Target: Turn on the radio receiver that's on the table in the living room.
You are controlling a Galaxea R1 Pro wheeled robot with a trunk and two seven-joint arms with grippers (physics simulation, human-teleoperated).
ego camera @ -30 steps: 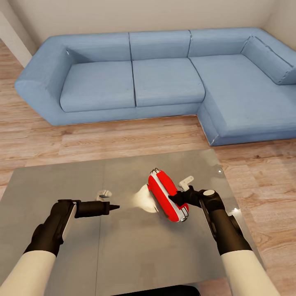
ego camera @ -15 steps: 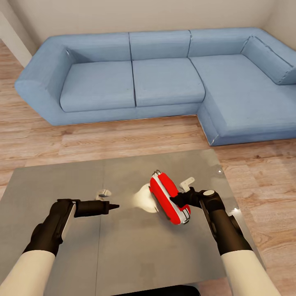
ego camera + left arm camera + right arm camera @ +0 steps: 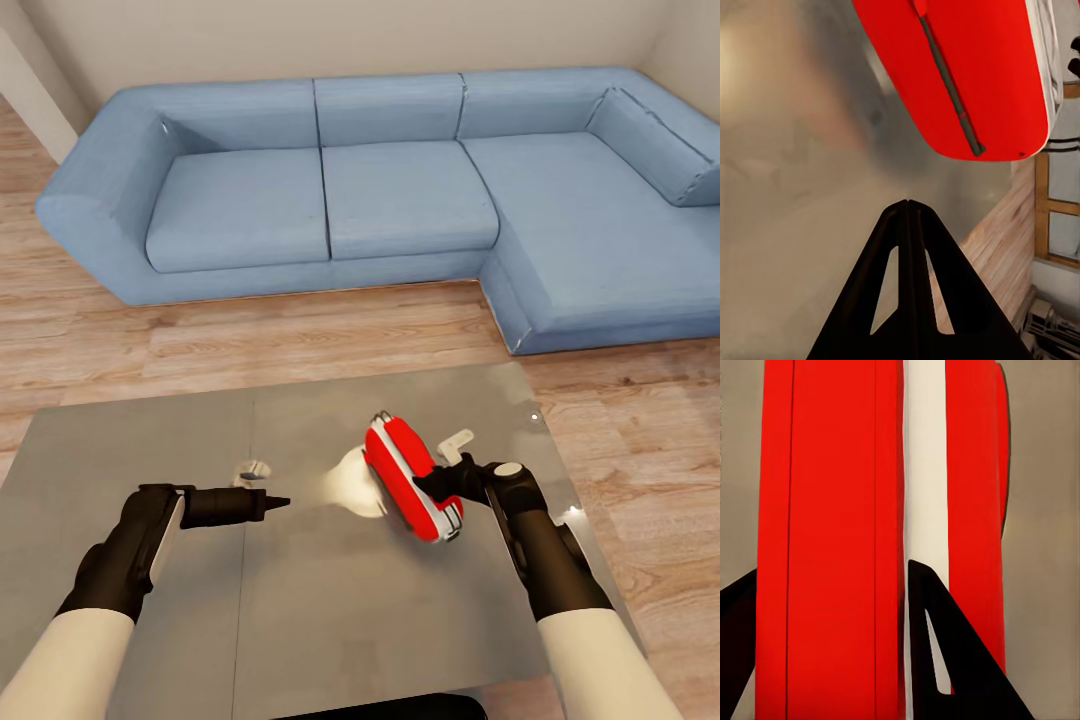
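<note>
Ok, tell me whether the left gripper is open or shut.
Shut. In the left wrist view the left gripper's fingers meet at one point, holding nothing, short of the radio receiver held up by the right gripper.

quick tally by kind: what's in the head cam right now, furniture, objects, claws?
Sofas: 1, blue L-shaped sofa
Tables: 1, grey table
Radios: 1, red radio receiver held in the right claw
Claws: 2, left claw and right claw
Total: 5
</note>
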